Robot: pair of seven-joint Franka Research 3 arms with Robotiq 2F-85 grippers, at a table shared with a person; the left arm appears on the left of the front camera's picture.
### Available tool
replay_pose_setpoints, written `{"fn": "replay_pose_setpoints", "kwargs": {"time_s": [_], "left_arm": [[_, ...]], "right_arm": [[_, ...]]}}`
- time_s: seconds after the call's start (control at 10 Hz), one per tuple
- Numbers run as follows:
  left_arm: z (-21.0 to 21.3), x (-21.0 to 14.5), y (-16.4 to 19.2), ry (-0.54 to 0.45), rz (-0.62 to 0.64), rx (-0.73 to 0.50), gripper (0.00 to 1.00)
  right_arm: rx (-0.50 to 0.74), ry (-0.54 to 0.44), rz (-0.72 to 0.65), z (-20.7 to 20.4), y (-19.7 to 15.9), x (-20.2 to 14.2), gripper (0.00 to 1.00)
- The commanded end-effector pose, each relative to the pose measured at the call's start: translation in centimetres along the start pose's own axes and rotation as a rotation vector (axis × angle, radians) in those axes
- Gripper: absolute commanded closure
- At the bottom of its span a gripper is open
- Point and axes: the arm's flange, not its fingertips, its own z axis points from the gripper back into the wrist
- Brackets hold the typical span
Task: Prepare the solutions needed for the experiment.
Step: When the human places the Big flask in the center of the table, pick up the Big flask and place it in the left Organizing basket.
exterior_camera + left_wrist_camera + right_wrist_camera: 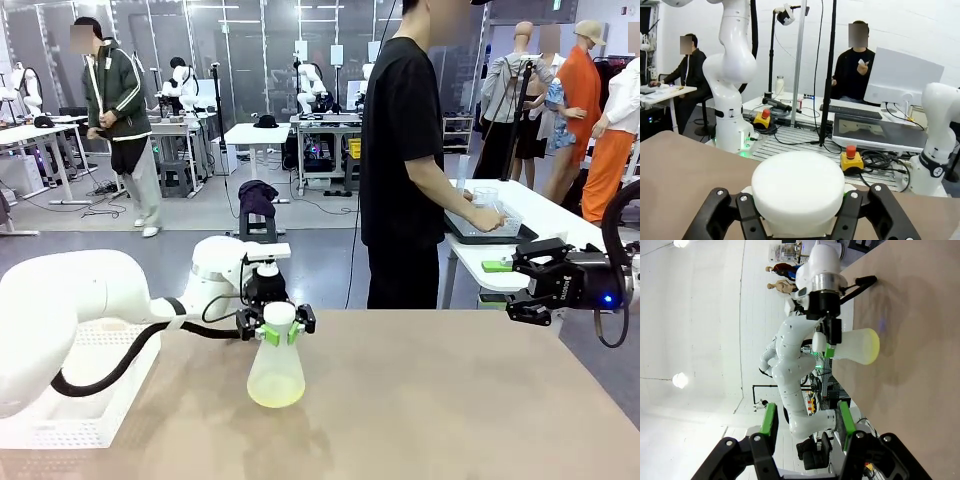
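A translucent conical plastic flask with a white cap holds shallow pale yellow-green liquid. The left gripper pinches its neck between the fingers. The right gripper hangs apart, fingers spread and bare.

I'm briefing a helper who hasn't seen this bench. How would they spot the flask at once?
Just above the tan tabletop, look near the middle, where the left arm's tool grips a neck. That neck belongs to a translucent conical flask with a white cap, yellow-green liquid at its base.
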Motion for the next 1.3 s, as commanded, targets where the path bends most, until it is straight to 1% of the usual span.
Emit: {"fn": "replay_pose_setpoints", "kwargs": {"time_s": [0.0,0.2,0.4,0.6,0.7,0.8,0.9,1.1,1.2], "left_arm": [[4.9,3.8,0.2,0.072,0.039,-0.017,1.00],[5.7,7.5,-1.3,0.153,0.040,0.028,1.00],[6.1,10.3,-3.5,0.214,0.031,0.078,1.00],[6.8,12.9,-7.6,0.229,-0.031,0.170,1.00],[7.0,14.5,-10.5,0.233,-0.073,0.247,1.00],[7.0,15.5,-12.8,0.242,-0.092,0.312,1.00],[6.7,15.9,-14.9,0.224,-0.095,0.380,1.00],[5.2,14.9,-19.2,0.185,-0.010,0.557,1.00],[4.4,14.0,-21.2,0.173,0.018,0.586,1.00]], "right_arm": [[0.015,-0.003,0.003,0.0,0.1,0.1,0.40],[0.015,-0.003,0.003,0.0,0.1,0.1,0.40],[0.015,-0.003,0.003,0.0,0.1,0.1,0.40],[0.015,-0.003,0.003,0.0,0.1,0.1,0.40],[0.015,-0.003,0.003,0.0,0.1,0.1,0.40],[0.015,-0.003,0.003,0.0,0.1,0.1,0.40],[0.015,-0.003,0.003,0.0,0.1,0.1,0.40],[0.015,-0.003,0.003,0.0,0.1,0.1,0.40],[0.015,-0.003,0.003,0.0,0.1,0.1,0.40]]}}
